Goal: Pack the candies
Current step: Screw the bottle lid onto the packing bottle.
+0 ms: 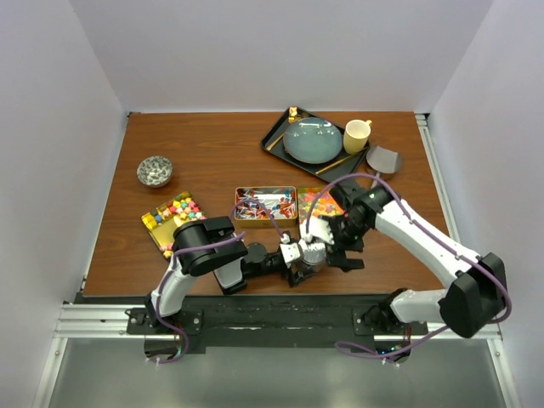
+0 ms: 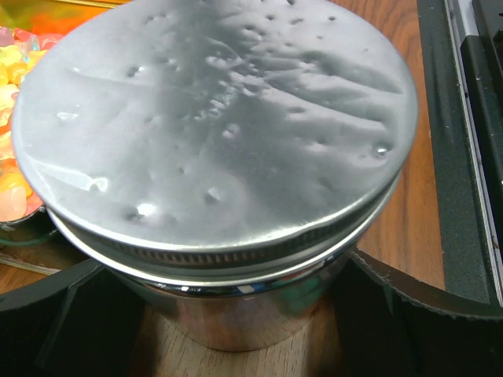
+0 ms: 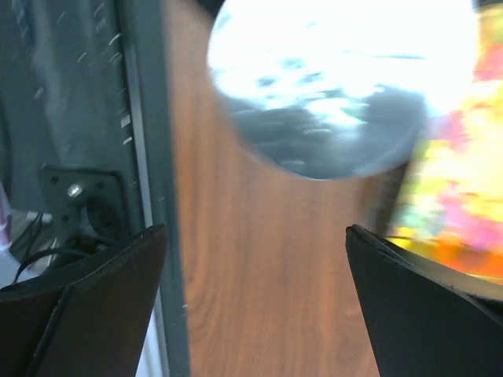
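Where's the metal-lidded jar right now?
Top view: the lidded jar sits centre-right near the table's front edge, between the fingers of the left end effector, just nearer the arms than the gummy tin.

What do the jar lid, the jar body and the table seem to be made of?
Lid: likely metal, silvery, dull sheen, small dents. Jar body: probably metal, glossy with reflections. Table: wood or wood-look laminate, brown grain lines.

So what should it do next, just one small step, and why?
Probably bring the open right fingers around the metal lid and close on it. The left fingers clasp the jar on both sides, its lid is still on, and the gummies beside it cannot go in until it comes off.
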Robot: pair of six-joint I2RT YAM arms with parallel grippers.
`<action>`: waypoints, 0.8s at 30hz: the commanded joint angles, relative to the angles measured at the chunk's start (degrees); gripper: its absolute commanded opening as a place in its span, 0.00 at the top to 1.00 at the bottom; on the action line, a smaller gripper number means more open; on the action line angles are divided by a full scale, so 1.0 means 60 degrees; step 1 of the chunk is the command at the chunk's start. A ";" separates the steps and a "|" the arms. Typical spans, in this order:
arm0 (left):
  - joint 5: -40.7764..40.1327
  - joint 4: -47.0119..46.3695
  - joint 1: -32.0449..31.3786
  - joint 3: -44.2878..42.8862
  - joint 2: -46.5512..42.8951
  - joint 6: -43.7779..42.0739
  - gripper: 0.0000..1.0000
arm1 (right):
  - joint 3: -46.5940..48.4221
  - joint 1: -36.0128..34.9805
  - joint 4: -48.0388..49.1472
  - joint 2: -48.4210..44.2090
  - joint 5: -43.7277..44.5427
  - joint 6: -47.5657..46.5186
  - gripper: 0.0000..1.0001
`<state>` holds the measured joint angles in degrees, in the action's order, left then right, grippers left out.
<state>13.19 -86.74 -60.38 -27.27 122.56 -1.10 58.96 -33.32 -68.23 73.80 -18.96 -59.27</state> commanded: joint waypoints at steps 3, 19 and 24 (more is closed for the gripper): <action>-0.0133 -0.1203 0.0146 0.0385 0.0755 -0.0505 1.00 | 0.2184 0.0075 0.0297 0.0984 -0.1627 0.0195 0.01; -0.0075 -0.0514 0.0146 0.0281 0.0623 -0.0549 1.00 | 0.2551 -0.0526 -0.0465 0.2524 -0.2113 -0.0860 0.02; -0.0132 -0.0631 0.0161 0.0325 0.0637 -0.0592 1.00 | 0.2215 -0.0526 -0.0465 0.2290 -0.1938 -0.0801 0.01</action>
<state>13.91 -86.63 -60.10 -27.86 122.56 -1.19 73.95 -36.32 -69.71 89.30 -29.76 -63.18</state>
